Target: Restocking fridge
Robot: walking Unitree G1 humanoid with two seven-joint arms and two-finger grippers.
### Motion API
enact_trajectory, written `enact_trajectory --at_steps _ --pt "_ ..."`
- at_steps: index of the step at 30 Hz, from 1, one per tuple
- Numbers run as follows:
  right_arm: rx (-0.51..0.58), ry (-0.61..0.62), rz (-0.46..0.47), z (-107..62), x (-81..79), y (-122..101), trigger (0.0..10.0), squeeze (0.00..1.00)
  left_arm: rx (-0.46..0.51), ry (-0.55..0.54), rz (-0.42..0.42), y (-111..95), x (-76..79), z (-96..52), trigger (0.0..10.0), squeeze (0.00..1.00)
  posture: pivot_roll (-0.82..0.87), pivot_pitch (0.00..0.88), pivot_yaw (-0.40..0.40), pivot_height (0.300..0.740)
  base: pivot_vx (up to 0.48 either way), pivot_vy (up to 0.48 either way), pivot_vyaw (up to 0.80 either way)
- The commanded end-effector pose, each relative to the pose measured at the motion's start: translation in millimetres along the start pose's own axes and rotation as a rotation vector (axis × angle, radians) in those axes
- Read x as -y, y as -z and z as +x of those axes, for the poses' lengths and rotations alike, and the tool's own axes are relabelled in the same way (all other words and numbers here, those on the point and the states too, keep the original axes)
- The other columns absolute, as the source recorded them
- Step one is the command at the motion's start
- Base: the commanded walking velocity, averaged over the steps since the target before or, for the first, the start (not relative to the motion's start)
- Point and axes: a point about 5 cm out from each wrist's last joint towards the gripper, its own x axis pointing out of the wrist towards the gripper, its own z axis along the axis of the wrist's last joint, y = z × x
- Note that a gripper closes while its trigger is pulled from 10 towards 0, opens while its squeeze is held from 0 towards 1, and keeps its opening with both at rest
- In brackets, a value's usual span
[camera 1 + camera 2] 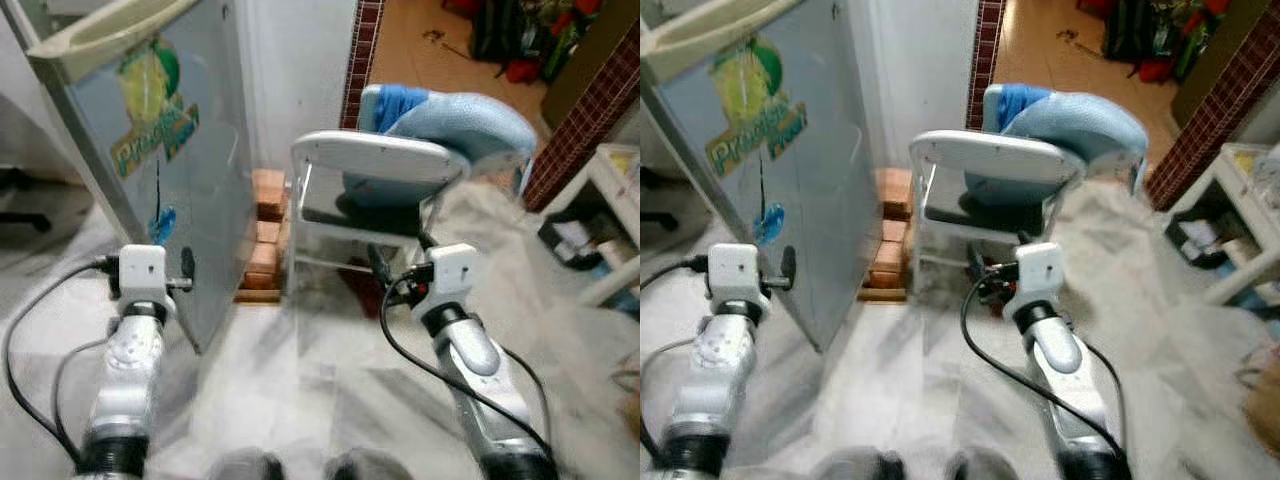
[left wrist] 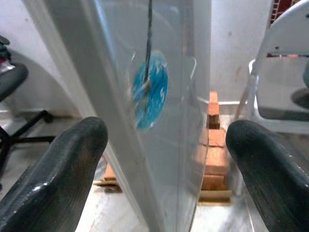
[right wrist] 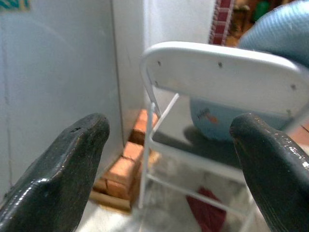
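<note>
The grey fridge (image 1: pixel 180 180) stands at the left, with a lemon sticker high on its open door and a blue sticker (image 2: pixel 150 89) lower down. My left gripper (image 1: pixel 186 268) is raised close to the fridge's open door near its edge. In the left wrist view its fingers (image 2: pixel 63 169) are spread open with nothing between them. My right gripper (image 1: pixel 378 268) is held up in front of a white folding chair (image 1: pixel 380 160). It is open too, and its fingers (image 3: pixel 63 164) are wide apart and empty.
A pale blue bundle (image 1: pixel 460 120) lies on the chair's seat. Stacked bricks (image 1: pixel 265 240) sit between fridge and chair against the white wall. A white shelf unit (image 1: pixel 610 190) stands at the right. An office chair base (image 2: pixel 19 106) is beyond the fridge. The floor is pale tile.
</note>
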Motion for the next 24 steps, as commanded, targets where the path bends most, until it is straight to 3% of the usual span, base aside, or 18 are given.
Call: enact_trajectory --at_steps 1,24 --pt "0.032 0.0 -0.003 2.9 -2.5 -6 10.0 0.0 0.018 -0.014 0.007 -5 -4.7 2.4 10.0 0.0 0.04 0.034 -0.021 0.74 0.0 0.472 0.0" --pt "0.054 0.006 -0.016 16.9 -2.0 -9 10.0 0.0 0.036 -0.001 -0.008 -10 -4.3 4.3 10.0 0.0 0.05 0.024 -0.024 0.74 0.0 0.462 0.0"
